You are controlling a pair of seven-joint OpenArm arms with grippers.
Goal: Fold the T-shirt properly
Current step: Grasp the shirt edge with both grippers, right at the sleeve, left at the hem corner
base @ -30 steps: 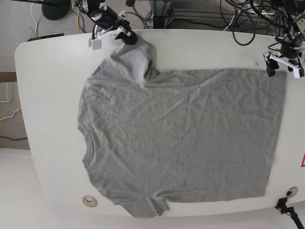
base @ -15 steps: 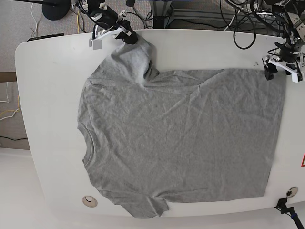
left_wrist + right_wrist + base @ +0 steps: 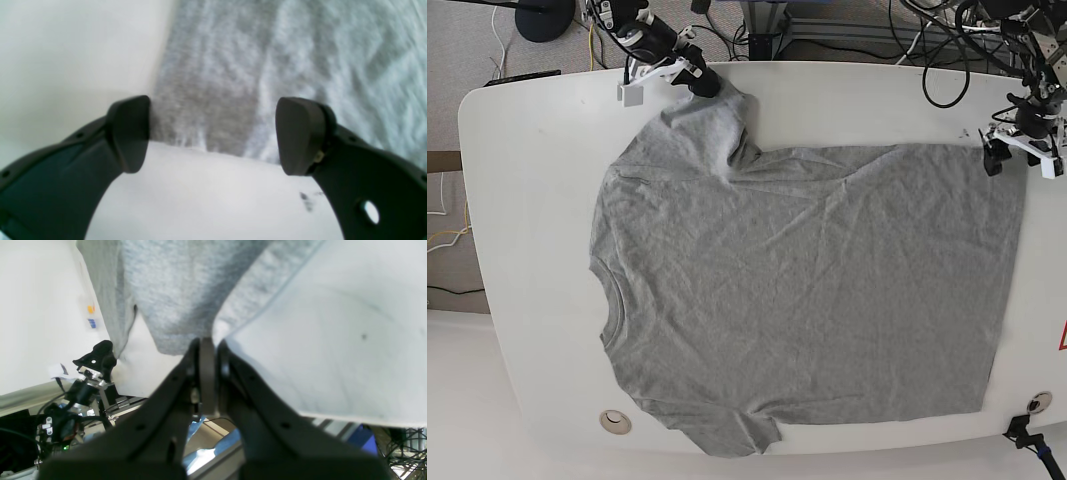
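The heather-grey T-shirt lies spread flat on the white table, neck to the left and hem to the right, wrinkled, with no lettering showing. My right gripper is at the far left corner, shut on the edge of the far sleeve, which is drawn out toward the table's back edge. In the right wrist view the shut jaws pinch the sleeve hem. My left gripper hovers open over the far hem corner; its wrist view shows that corner between the spread fingertips.
Cables and arm mounts crowd the floor behind the table's back edge. A round grommet sits near the front left and another at the front right. A red sticker marks the right edge.
My left gripper has drifted slightly right and toward the hem corner, still open. The right gripper has held the sleeve almost still.
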